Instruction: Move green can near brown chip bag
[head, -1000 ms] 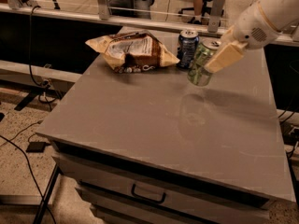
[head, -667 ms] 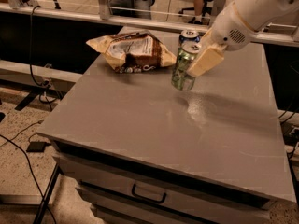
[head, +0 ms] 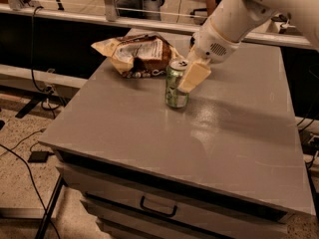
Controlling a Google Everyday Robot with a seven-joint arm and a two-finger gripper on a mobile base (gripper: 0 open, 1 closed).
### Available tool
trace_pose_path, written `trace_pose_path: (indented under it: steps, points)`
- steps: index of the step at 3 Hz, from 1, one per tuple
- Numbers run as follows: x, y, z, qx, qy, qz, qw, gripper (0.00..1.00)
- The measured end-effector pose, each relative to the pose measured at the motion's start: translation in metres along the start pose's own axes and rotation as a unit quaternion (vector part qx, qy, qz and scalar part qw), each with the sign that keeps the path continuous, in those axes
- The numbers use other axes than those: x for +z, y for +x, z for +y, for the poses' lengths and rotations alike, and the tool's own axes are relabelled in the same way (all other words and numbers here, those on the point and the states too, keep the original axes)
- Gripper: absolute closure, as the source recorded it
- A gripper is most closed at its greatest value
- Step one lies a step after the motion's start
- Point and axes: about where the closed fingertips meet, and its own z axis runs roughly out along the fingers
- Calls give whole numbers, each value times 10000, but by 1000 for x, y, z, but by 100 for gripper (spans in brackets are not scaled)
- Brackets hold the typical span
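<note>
**Camera view across a flat grey worktop [head: 239,133].** The two-finger tool [head: 185,76] was closed on a light green metal can [head: 174,91] with a silver top. One cream-coloured, wedge-shaped finger [head: 195,74] lay slantwise against the can's upper right side, its tip reaching roughly to mid-height of the wall; the opposite finger was hidden behind the can.

The thick white arm [head: 239,14] entered from the upper right corner and sloped down and leftward. It ended in a rounded wrist housing with a small patch of holes, which sat directly above and to the right of the can; the tool projected from the housing downward and to the left.

The can stood upright over the rear middle of the worktop. Whether its base rested on the surface or hung just above it could not be told.

Just beside the can, behind it and to its left, lay a wrinkly brown foil chip bag [head: 139,56] with tan-yellow edges, a brown middle and a white label panel. It lay flat at the rear left of the worktop, its long side running left to right, and was clearly wider than the can; whether bag and can touched could not be told.

Below the front edge of the worktop was a grey drawer front with a dark metal handle [head: 158,208]; black cables [head: 20,156] trailed over the speckled floor at the left.
</note>
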Motion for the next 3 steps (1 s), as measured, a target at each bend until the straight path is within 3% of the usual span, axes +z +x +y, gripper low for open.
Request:
trace_pose_path:
  steps: [2,3]
  points:
    - [15,-11,-13,-31,-45,126,9999,100]
    - [7,-14,-33,37,101,125,9999,100]
